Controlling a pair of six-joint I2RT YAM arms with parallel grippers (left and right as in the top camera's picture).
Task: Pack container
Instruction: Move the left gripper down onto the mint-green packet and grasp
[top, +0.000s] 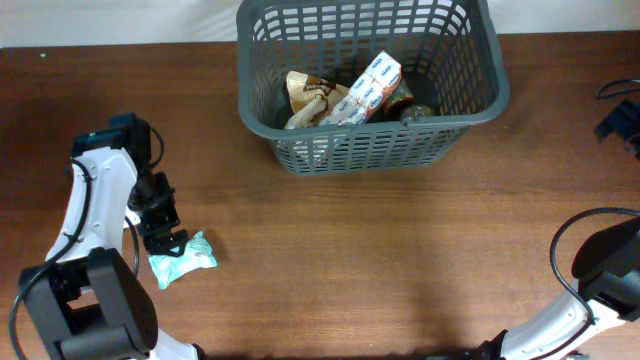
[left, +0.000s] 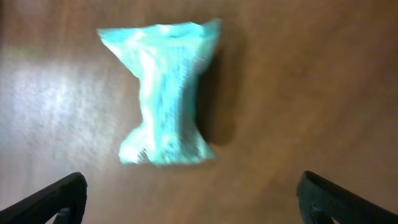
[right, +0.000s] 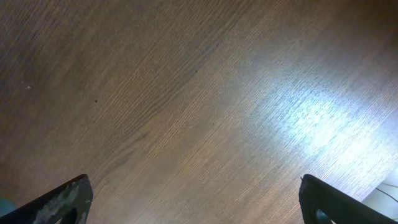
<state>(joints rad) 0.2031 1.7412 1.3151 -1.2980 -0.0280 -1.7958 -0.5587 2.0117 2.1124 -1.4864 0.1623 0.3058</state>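
Left gripper hanging wide open above teal packet, holding nothing. Right gripper gaping wide over wooden table, also holding nothing. Container sitting at far side of table, well apart from packet, snack packs lying inside.

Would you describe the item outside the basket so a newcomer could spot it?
From the grey basket at the table's far edge, look to the near left. By the left hand lies a crinkled teal packet, the only item on bare wood.
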